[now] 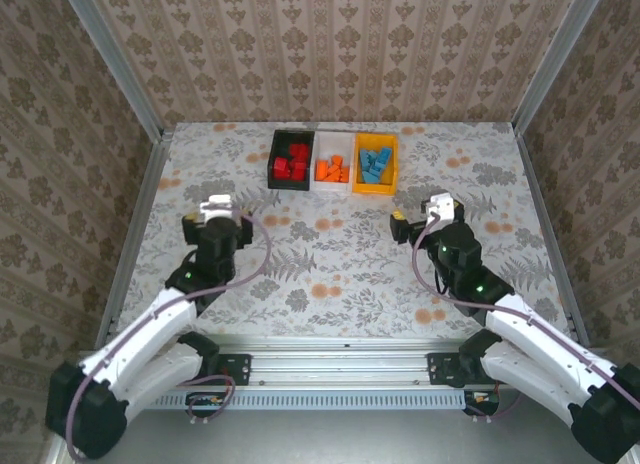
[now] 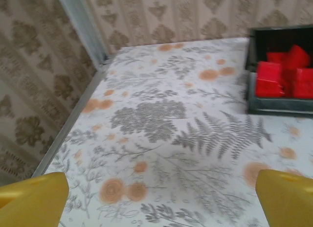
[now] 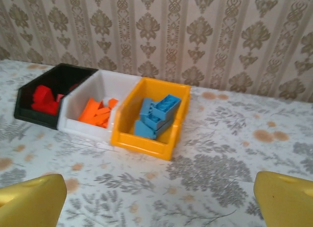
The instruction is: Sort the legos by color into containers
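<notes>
Counter (image 1: 330, 254) lies bare at centre, with papered walls (image 1: 340, 54) at 9, 12 and 3 o'clock. At 12 o'clock three bins touch in a row: black bin (image 1: 292, 134) with red legos (image 1: 292, 167), white bin (image 1: 333, 144) with orange legos (image 1: 332, 170), and orange-yellow bin (image 1: 375, 190) with blue legos (image 1: 375, 165). Left gripper (image 1: 215, 212) and right gripper (image 1: 425, 216) hold fingers wide apart and empty.

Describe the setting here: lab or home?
Probably a lab robot cell, not a home: wallpapered panels in aluminium framing, floral-covered table, metal mounting rail at its near edge.

floral-print table surface (image 1: 330, 264); damask-pattern walls (image 1: 340, 44) on three sides; metal corner posts (image 1: 112, 59); rail (image 1: 340, 369) at near edge.
</notes>
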Tool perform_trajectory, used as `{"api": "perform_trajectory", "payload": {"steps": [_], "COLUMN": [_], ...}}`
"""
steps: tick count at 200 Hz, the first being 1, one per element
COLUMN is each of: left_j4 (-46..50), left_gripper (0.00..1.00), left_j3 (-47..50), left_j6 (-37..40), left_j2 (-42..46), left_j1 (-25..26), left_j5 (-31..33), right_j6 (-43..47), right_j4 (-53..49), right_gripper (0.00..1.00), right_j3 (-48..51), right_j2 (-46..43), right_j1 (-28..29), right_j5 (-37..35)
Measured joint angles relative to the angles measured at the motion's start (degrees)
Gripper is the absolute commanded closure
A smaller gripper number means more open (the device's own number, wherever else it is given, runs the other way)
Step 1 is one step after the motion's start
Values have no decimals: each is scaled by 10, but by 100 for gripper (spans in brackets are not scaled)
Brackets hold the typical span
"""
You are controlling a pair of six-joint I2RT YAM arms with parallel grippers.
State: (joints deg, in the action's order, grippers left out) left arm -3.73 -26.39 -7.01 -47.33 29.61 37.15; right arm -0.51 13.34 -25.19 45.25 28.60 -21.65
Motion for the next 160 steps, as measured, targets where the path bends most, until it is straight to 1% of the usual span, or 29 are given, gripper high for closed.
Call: {"api": "perform_trajectory", "payload": {"steps": [14, 29, 43, 61, 80, 92, 108, 136, 160], "left_j4": [-94, -162, -192, -234, -325, -349, -364, -484, -482], "left_gripper": [0, 0, 0, 0, 0, 0, 0, 0, 0], "left_j3": [77, 123, 130, 114, 111, 106, 95, 89, 82], "left_j6": [27, 31, 51, 80, 81, 84, 95, 99, 97], "left_j2": [19, -15, -64, -123, -204, -252, -293, -392, -411], "left_j1": [-48, -110, -150, -169, -209, -224, -226, -239, -258], "left_j5": [-31, -67, -89, -108, -147, -171, -205, -218, -241], "right_j6": [22, 41, 63, 84, 90, 89, 88, 74, 66], "right_j4": [40, 65, 75, 103, 143, 172, 213, 305, 364], "right_gripper": [0, 0, 0, 0, 0, 0, 0, 0, 0], "right_j3": [57, 104, 124, 131, 134, 134, 134, 134, 119], "right_j2": [-15, -17, -14, -4, 22, 53, 109, 239, 334], "right_j1": [-37, -78, -98, -106, -120, -140, -170, -210, -227], "right_j5": [15, 35, 47, 63, 79, 96, 123, 162, 184]}}
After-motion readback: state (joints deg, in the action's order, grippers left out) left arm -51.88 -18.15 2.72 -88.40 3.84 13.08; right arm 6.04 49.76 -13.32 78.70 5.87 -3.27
